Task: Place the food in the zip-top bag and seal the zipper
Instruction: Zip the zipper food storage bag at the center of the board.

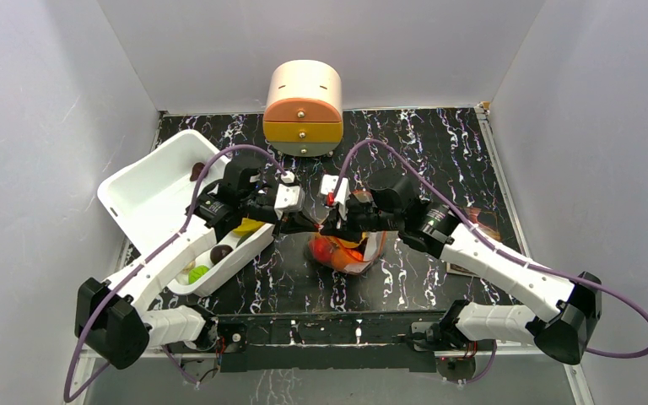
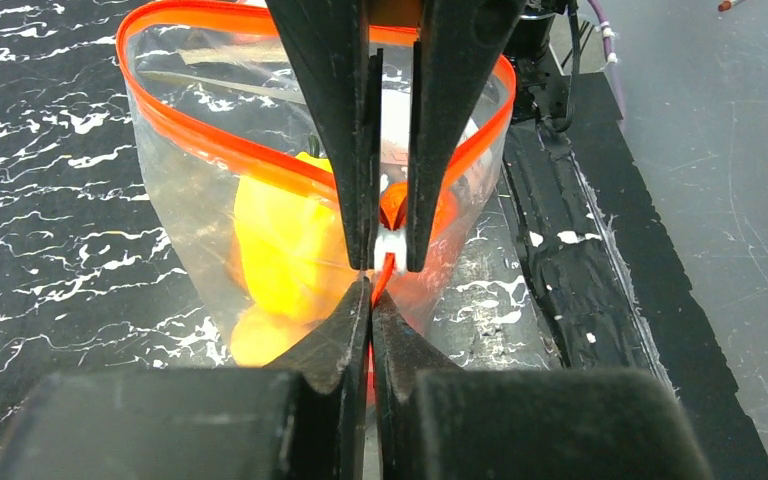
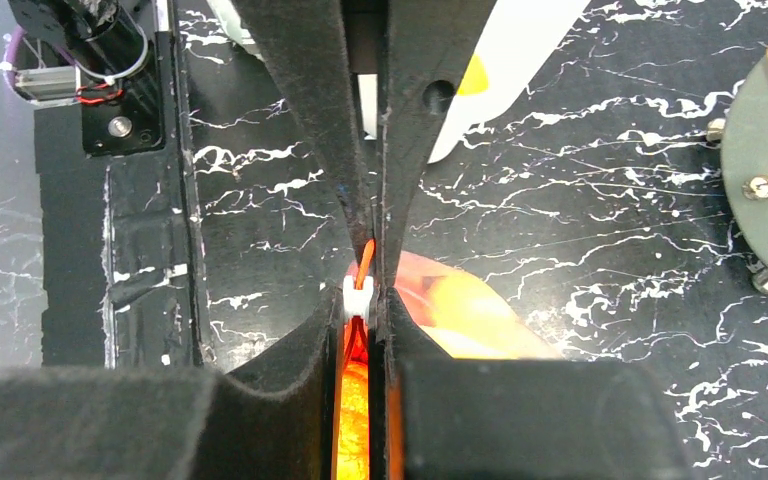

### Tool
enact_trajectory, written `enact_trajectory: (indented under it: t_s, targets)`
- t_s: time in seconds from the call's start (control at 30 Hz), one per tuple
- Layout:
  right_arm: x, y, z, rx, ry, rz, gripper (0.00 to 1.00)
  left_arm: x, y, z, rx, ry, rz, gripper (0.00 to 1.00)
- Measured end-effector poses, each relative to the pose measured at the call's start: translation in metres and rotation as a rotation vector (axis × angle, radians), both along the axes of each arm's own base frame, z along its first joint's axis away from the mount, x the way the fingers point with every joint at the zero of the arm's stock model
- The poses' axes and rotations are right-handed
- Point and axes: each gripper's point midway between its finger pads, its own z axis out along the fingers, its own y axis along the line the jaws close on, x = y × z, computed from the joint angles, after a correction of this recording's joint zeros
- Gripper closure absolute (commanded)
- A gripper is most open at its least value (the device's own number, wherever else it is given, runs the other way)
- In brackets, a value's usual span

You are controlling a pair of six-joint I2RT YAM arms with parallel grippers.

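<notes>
The clear zip-top bag [image 1: 350, 253] lies mid-table with yellow and orange food [image 2: 280, 240] inside. Its mouth gapes open, and the red-orange zipper [image 2: 220, 150] forms a loop. My left gripper [image 2: 371, 290] is shut on the end of the zipper strip. My right gripper [image 3: 365, 300] meets it tip to tip and is shut on the small white slider tab [image 3: 357, 297], which sits at that same end. In the top view both grippers [image 1: 304, 221] [image 1: 331, 224] meet just above the bag. More food [image 1: 198, 273] lies in the white tub [image 1: 148, 190].
The white tub is tilted at the left, under my left arm. A small orange and yellow drawer chest [image 1: 304, 110] stands at the back centre. A flat brown packet [image 1: 481, 224] lies at the right, by my right arm. Black tape runs along the table's near edge [image 2: 580, 260].
</notes>
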Motion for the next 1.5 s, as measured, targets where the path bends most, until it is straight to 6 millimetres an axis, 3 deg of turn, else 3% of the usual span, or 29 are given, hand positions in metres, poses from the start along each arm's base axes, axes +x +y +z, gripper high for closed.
enact_trajectory:
  t_s: [0.73, 0.77, 0.87, 1.03, 1.5]
  targets:
    - [0.011, -0.018, -0.001, -0.09, -0.025, -0.095, 1.0, 0.004, 0.01, 0.01, -0.03, 0.0, 0.071, 1.0]
    - [0.011, -0.019, -0.001, -0.091, -0.029, -0.093, 1.0, 0.004, 0.01, 0.011, -0.033, 0.002, 0.073, 0.96]
    - [0.01, -0.02, 0.001, -0.089, -0.04, -0.09, 1.0, 0.004, 0.009, 0.018, -0.064, 0.005, 0.067, 0.7]
    - [0.009, -0.021, -0.002, -0.098, -0.028, -0.084, 1.0, 0.001, 0.006, 0.033, -0.122, 0.019, 0.034, 0.54]
    - [0.009, -0.013, -0.005, -0.095, -0.01, -0.061, 1.0, -0.004, 0.004, 0.027, -0.124, 0.058, -0.015, 0.63]
